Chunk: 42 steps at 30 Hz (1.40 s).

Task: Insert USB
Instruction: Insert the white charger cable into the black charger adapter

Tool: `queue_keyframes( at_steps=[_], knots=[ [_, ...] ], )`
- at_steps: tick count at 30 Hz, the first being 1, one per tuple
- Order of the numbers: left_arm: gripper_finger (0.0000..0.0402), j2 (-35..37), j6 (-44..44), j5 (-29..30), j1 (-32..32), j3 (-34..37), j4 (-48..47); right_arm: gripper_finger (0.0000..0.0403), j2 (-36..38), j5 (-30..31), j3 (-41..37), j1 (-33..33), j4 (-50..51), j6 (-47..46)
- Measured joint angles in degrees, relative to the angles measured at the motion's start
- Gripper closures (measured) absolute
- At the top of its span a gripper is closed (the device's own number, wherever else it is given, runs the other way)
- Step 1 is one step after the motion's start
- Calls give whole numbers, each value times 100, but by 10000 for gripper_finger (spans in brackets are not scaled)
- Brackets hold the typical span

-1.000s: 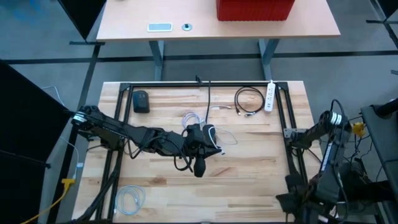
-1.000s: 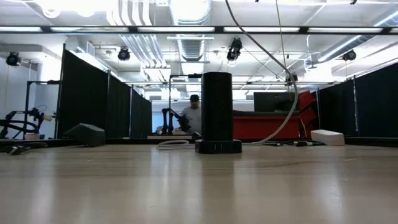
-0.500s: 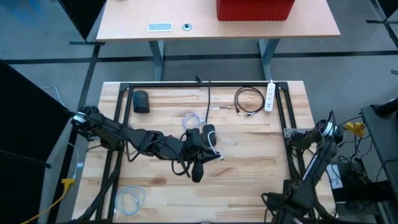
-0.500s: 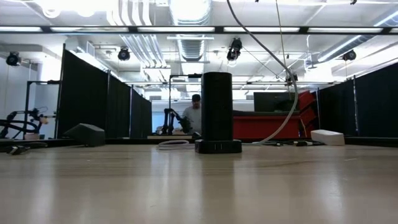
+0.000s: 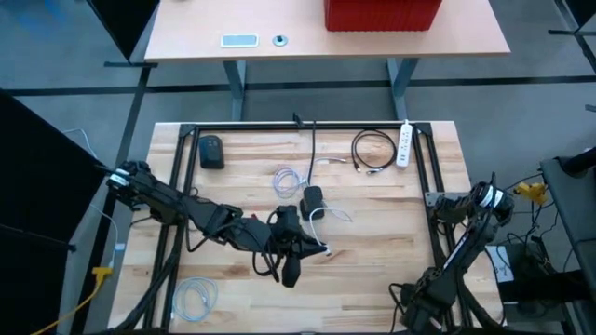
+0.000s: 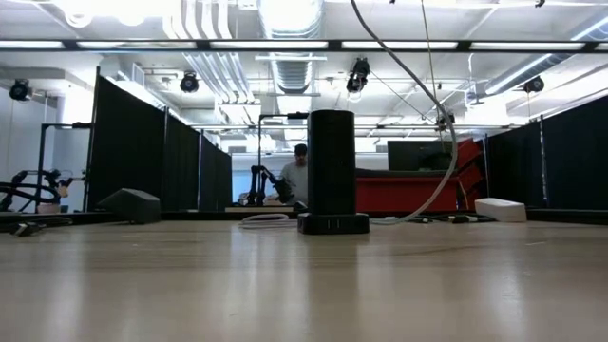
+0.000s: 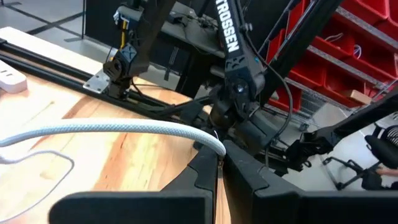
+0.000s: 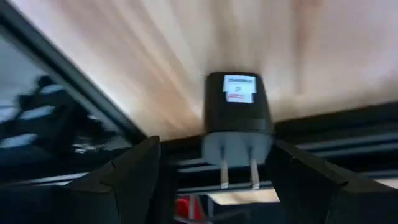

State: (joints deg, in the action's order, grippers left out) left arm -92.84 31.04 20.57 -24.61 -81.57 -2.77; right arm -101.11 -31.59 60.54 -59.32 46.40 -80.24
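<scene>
pwr strip [image 5: 404, 145], blk cable coil [image 5: 372, 151], red bin [image 5: 382, 13]

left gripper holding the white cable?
Yes: in the left wrist view the left gripper is shut on the end of the white braided cable.

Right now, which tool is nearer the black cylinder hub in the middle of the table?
Left. The left tool sits just beside the black hub, gripping the white cable; the right tool waits at the table's right edge.

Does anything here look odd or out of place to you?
Yes: the left gripper is shut on the white cable away from the black tower, and the right gripper, open, has a black wall plug close before it.
</scene>
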Motion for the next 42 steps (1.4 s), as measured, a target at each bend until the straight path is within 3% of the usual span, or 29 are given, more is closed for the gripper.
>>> queue_keyframes(
  at_steps=[14,32,35,42],
  knots=[
    [399,-164,73,10,-58,1,-32,142,-23,12,-309,10,-348,78],
    [399,-185,203,-11,-53,1,-13,251,522,1225,-193,54,-250,-19],
    [399,-186,427,-18,-19,1,-2,257,945,1960,-69,53,-108,-157],
    [399,-165,1094,-420,407,1,370,257,2275,4634,180,160,626,-293]
  ],
)
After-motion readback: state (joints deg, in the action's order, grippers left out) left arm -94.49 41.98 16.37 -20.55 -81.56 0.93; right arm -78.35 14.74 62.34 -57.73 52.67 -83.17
